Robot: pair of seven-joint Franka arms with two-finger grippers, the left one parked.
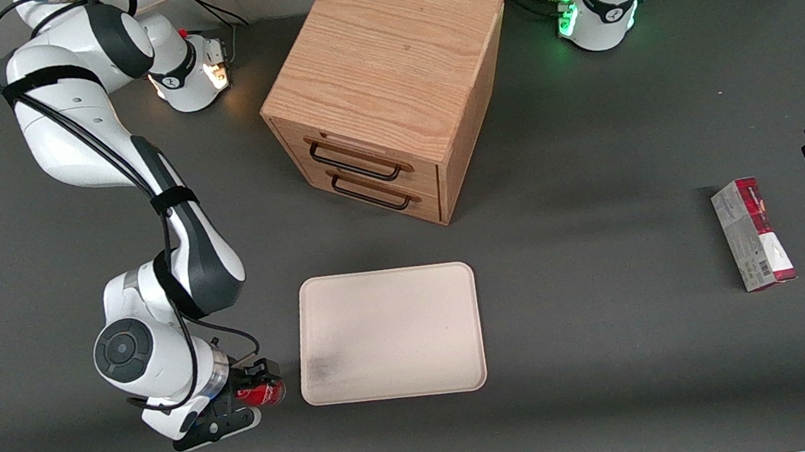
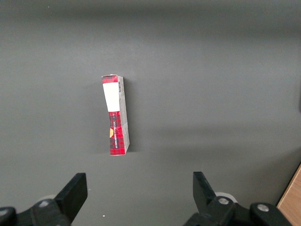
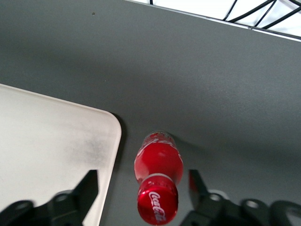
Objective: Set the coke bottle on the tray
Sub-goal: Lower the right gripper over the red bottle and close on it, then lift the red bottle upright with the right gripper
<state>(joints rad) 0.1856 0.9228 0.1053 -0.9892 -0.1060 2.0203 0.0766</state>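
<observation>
Small red coke bottle [image 3: 158,181], red cap with white script facing the wrist camera, stands on the grey bench [image 1: 618,353] just beside the cream tray [image 1: 389,333], not on it. The hand [image 1: 243,400] sits high around it, fingers spread either side, not touching. Wooden drawer cabinet [image 1: 386,90] farther from the front camera; red-and-grey carton [image 1: 752,234] toward the parked arm's end.

The hand [image 1: 245,399] sits around the coke bottle [image 1: 263,393], just beside the tray [image 1: 389,333].
</observation>
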